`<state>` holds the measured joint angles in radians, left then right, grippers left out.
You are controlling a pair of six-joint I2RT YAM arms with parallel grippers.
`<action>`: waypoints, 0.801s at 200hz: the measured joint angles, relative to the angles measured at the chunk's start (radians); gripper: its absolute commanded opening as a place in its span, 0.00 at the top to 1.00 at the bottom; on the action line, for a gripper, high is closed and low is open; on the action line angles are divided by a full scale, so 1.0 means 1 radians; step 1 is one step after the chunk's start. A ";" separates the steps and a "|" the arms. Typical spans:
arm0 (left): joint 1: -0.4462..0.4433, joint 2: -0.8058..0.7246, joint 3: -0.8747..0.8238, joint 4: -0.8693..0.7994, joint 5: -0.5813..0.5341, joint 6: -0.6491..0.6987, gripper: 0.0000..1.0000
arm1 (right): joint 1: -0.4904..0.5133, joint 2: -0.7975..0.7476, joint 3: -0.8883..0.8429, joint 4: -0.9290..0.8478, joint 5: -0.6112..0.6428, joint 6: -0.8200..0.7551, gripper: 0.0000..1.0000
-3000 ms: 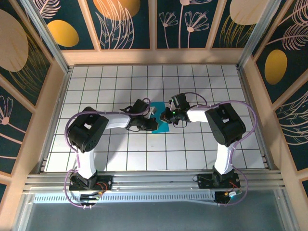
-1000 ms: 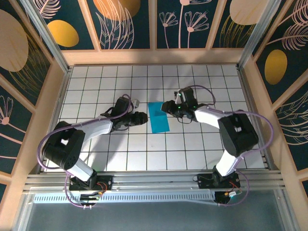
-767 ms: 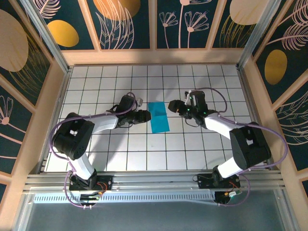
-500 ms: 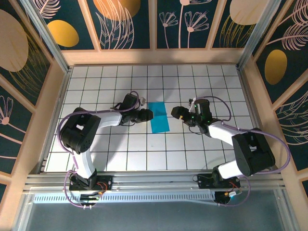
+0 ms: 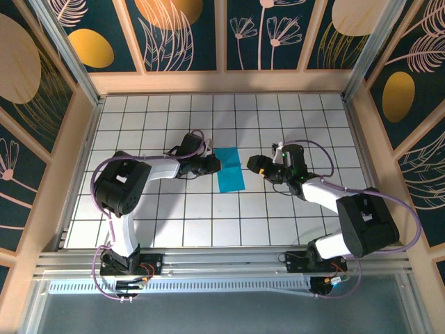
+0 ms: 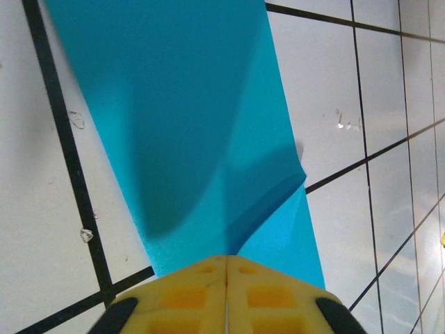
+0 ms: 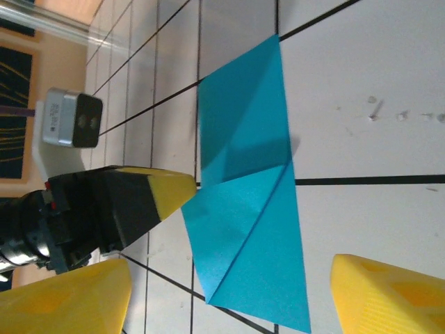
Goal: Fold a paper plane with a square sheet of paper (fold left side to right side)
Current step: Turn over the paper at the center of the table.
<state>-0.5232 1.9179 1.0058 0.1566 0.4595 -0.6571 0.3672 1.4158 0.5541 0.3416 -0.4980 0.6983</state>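
Paper: blue sheet of paper (image 5: 230, 171), folded into a tall narrow strip. It lies on the white tiled table (image 5: 174, 223) about mid-table, btwn the two grippers.
Paper detail: rt wrist view shows slanted creases across the strip. A top layer is raised a bit near the middle, w/ shadow under it. Lft wrist view shows the same raised flap, w/ a kink at the strip's edge.
Left gripper (image 5: 213, 165): at the strip's left long edge, approx halfway along it, tip touching the paper.
Left fingers (image 6: 188, 296): yellow, pressed together w/ just a thin seam btwn them. The tips sit on the blue edge. Can't tell if a layer is caught in the seam or if they only press on it.
Right gripper (image 5: 254, 164): to the right of the strip, near but apart from it, aimed at it. White tile shows btwn tip & paper.
Right fingers (image 7: 389, 296): yellow, spread wide, not touching the paper, which lies ahead of them on the table.
Left arm (image 5: 122, 191): reaches in from the left, low over the table.
Right arm (image 5: 361, 216): reaches in from the right, also low.
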 measured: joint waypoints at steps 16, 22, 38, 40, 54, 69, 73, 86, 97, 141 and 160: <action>0.000 -0.001 -0.002 0.001 -0.005 0.006 1.00 | 0.003 0.031 0.007 0.023 -0.028 0.007 0.34; 0.000 -0.004 -0.006 0.006 -0.006 0.004 1.00 | 0.006 0.047 0.015 0.024 -0.034 0.010 0.35; 0.000 -0.029 -0.037 0.031 -0.009 -0.003 1.00 | 0.022 0.103 0.048 0.034 -0.053 0.015 0.38; 0.000 -0.035 -0.043 0.034 -0.009 -0.003 1.00 | 0.024 0.109 0.052 0.037 -0.053 0.015 0.38; 0.000 -0.070 -0.082 0.054 -0.012 -0.011 1.00 | 0.044 0.151 0.080 0.052 -0.057 0.016 0.38; 0.000 -0.105 -0.114 0.079 -0.017 -0.024 1.00 | 0.061 0.193 0.105 0.083 -0.061 0.023 0.40; 0.000 -0.114 -0.121 0.085 -0.020 -0.028 1.00 | 0.064 0.203 0.111 0.090 -0.061 0.026 0.40; 0.000 -0.142 -0.140 0.097 -0.027 -0.035 1.00 | 0.074 0.241 0.132 0.116 -0.065 0.035 0.41; 0.000 -0.162 -0.149 0.108 -0.031 -0.044 1.00 | 0.080 0.272 0.148 0.131 -0.066 0.045 0.41; 0.000 -0.214 -0.183 0.151 -0.052 -0.074 1.00 | 0.101 0.353 0.182 0.176 -0.070 0.083 0.39; 0.000 -0.218 -0.189 0.157 -0.056 -0.082 1.00 | 0.110 0.381 0.182 0.199 -0.074 0.101 0.38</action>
<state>-0.5232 1.6997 0.8169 0.3138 0.4034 -0.7395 0.4774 1.7969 0.7361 0.5404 -0.5716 0.7994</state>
